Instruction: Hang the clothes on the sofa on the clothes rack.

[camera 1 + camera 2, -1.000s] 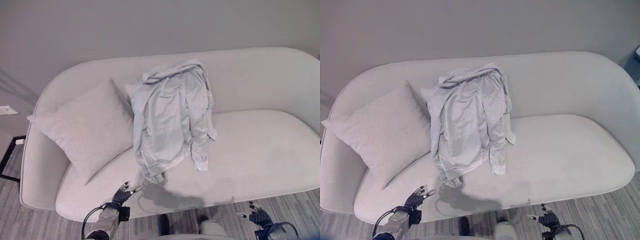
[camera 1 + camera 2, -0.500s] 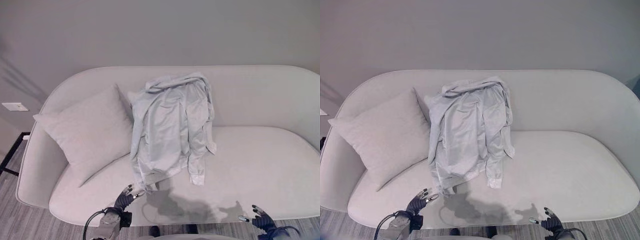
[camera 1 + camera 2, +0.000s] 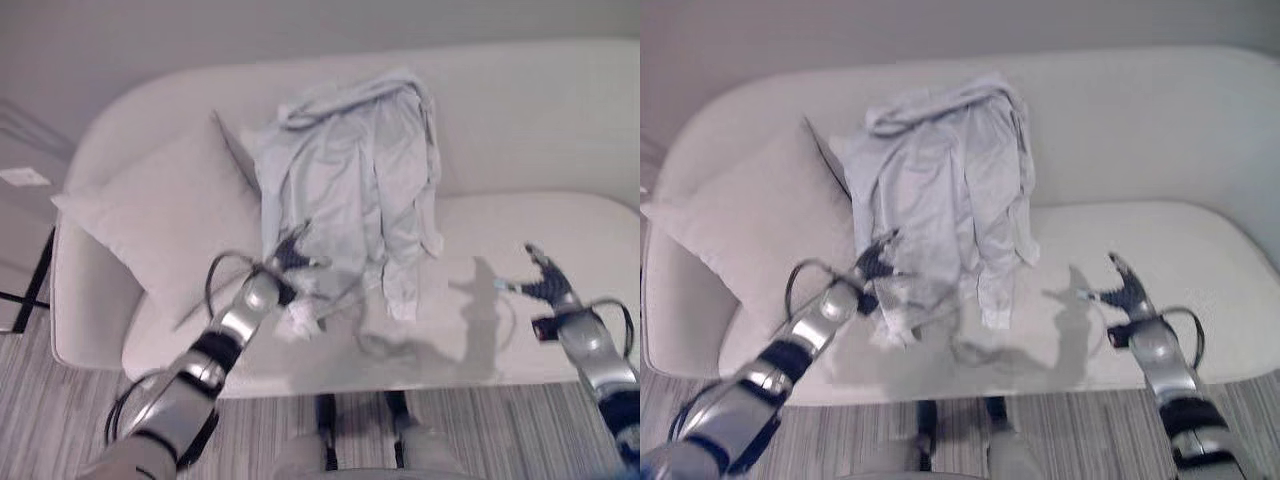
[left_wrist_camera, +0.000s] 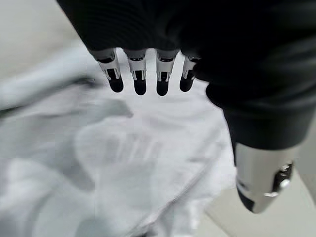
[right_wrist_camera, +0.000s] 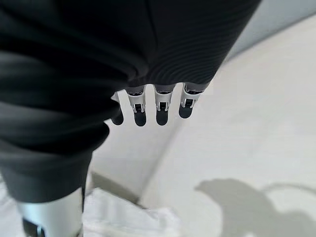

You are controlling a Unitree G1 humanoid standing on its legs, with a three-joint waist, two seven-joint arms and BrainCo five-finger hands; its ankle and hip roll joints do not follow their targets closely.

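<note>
Your pale shirt (image 3: 350,190) drapes limp and light over the sofa (image 3: 560,130) back beside the cushion (image 3: 165,235), so bunch its upper folds; your left hand (image 3: 285,262) hovers spread at its hem, right hand (image 3: 545,282) spread over bare seat.

L arm comes in from lower left of head views, reaching up toward frame centre; left hand (image 3: 287,258) sits mid-left, fingers (image 4: 139,74) straight, thumb apart, nothing held. R arm enters lower right, forearm angled up; right hand (image 3: 543,280) at right-centre, fingers (image 5: 162,106) extended, relaxed, holding nothing.
</note>
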